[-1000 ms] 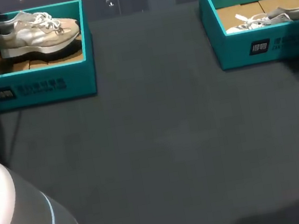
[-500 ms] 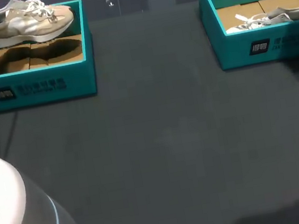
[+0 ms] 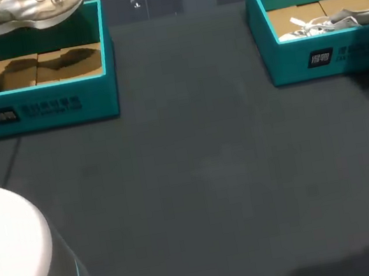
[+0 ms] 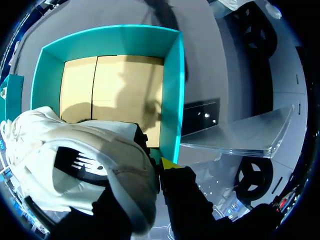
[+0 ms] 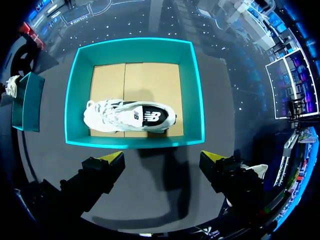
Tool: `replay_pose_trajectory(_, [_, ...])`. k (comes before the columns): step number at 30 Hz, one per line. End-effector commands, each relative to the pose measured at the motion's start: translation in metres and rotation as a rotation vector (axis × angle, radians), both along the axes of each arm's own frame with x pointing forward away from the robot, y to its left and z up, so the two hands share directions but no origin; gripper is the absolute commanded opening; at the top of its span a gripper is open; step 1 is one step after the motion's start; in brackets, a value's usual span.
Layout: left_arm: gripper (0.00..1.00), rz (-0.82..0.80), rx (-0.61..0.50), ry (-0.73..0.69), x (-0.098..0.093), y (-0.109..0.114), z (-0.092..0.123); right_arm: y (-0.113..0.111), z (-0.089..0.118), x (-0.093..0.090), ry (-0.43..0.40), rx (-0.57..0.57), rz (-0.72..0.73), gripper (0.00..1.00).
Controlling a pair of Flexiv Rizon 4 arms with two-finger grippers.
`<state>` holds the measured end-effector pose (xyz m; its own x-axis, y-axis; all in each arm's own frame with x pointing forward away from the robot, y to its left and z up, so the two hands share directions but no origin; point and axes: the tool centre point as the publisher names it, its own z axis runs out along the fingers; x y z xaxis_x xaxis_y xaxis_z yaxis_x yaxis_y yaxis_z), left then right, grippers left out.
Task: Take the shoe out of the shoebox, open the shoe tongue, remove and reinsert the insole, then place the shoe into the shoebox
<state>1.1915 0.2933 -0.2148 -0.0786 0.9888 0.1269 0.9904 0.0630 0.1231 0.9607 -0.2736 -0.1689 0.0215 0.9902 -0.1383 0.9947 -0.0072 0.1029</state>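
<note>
A beige and white shoe (image 3: 28, 8) hangs above the left teal shoebox (image 3: 44, 105), clear of its cardboard floor. In the left wrist view my left gripper (image 4: 150, 167) is shut on the heel collar of this shoe (image 4: 75, 150), with the box (image 4: 172, 90) below it; one yellow tip shows and the other is hidden by the shoe. My right gripper (image 5: 161, 157) stands open high above the right shoebox (image 5: 197, 100), nothing between its fingers. A second white shoe (image 5: 130, 116) lies on its side in that box.
The right teal shoebox (image 3: 313, 60) sits at the table's far right with the white shoe (image 3: 335, 21) inside. The dark tabletop (image 3: 198, 178) stretches between and in front of the two boxes. Both arm bases show at the near corners.
My left gripper has lifted the beige shoe straight up out of the left shoebox; only its shadow lies on the cardboard floor. The right arm and its box are unchanged.
</note>
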Motion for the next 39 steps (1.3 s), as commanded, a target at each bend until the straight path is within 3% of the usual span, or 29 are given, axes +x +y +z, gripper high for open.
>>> replay_pose_trajectory(1, [0.0,-0.003,-0.002,-0.003,-0.018,0.001,0.044,0.0,0.0,0.0,0.001,-0.001,-0.002,1.0])
replay_pose_trajectory(9, [0.0,0.016,-0.001,-0.015,-0.041,0.004,0.087,0.0,0.0,0.0,0.001,-0.001,-0.002,1.0])
replay_pose_trajectory(17, [0.0,0.029,-0.015,-0.066,-0.079,-0.004,0.122,0.0,0.0,0.0,0.001,-0.001,-0.002,1.0])
replay_pose_trajectory(28, [0.0,0.039,0.0,-0.069,-0.167,-0.026,0.137,0.0,0.0,0.0,0.001,-0.001,-0.002,1.0])
replay_pose_trajectory(39, [0.0,0.029,0.012,-0.116,-0.273,-0.073,0.121,0.0,0.0,0.0,0.001,-0.001,-0.002,1.0])
